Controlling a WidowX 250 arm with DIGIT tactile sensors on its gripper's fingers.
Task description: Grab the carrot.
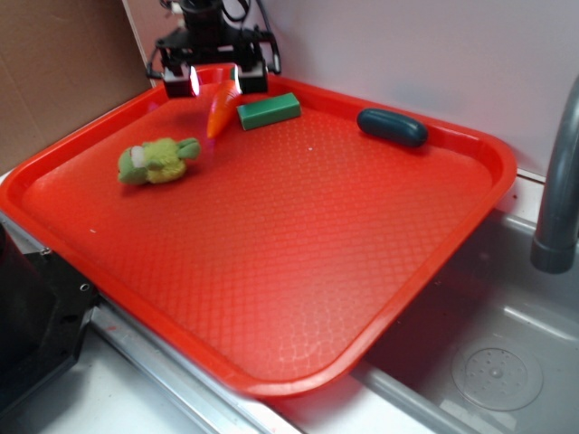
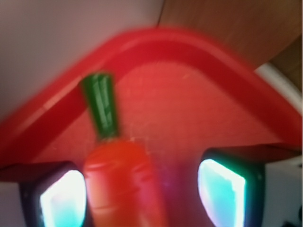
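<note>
Glossy smooth carrot (image 2: 120, 182); textured plastic tray (image 1: 271, 226); fuzzy plush toy (image 1: 158, 161).

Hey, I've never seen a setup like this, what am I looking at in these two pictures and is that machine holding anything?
It is a small robot arm working over a red tray beside a sink. One picture looks on from outside; the other, blurred, comes from a camera on the arm's wrist. Its gripper sits at the tray's far corner with its fingers spread either side of an orange toy carrot. The carrot sits against one finger, not clamped. Also on the tray: a green block, a plush toy, and a dark oval object.
</note>
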